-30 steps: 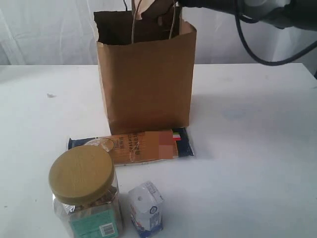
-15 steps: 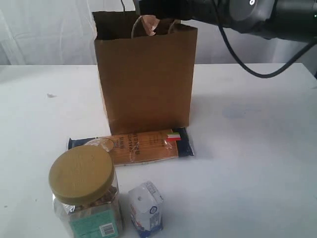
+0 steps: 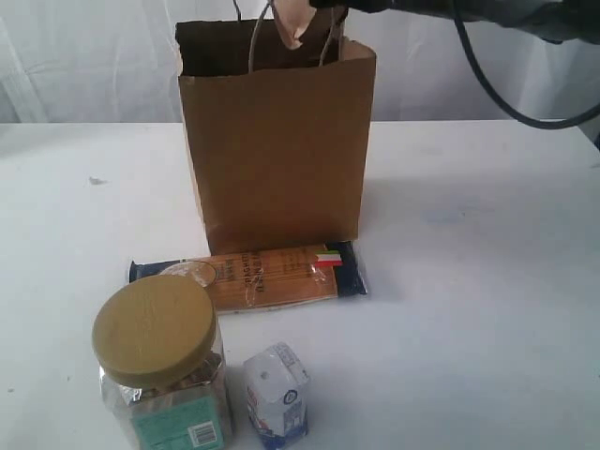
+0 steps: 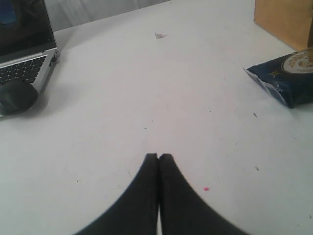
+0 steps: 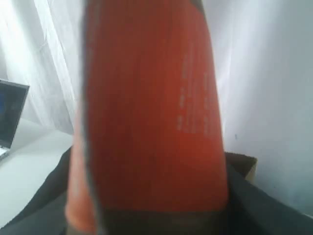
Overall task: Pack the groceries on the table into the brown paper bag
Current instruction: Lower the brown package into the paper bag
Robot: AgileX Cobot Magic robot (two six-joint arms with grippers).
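The brown paper bag (image 3: pixel 277 141) stands upright at the back of the table (image 3: pixel 487 281). Just above its open mouth hangs the brown orange-labelled pouch (image 3: pixel 294 21), with my right gripper (image 5: pixel 146 215) shut on it. In the right wrist view the pouch (image 5: pixel 151 112) fills the frame as a blurred orange face. The spaghetti packet (image 3: pixel 253 275) lies flat in front of the bag. Nearer stand the jar with the olive-yellow lid (image 3: pixel 159 361) and the small white-blue carton (image 3: pixel 277 394). My left gripper (image 4: pixel 158 156) is shut and empty over bare table, with the packet's blue end (image 4: pixel 288 78) off to one side.
A laptop (image 4: pixel 24 44) and a dark mouse (image 4: pixel 17 95) sit at the table's edge in the left wrist view. The right arm's black cable (image 3: pixel 497 94) loops down to the right of the bag in the exterior view. A small scrap (image 3: pixel 94 180) lies on the table's left part.
The right arm dipped with the pouch toward the bag's mouth, then rose a little. The left gripper and the items on the table have not moved.
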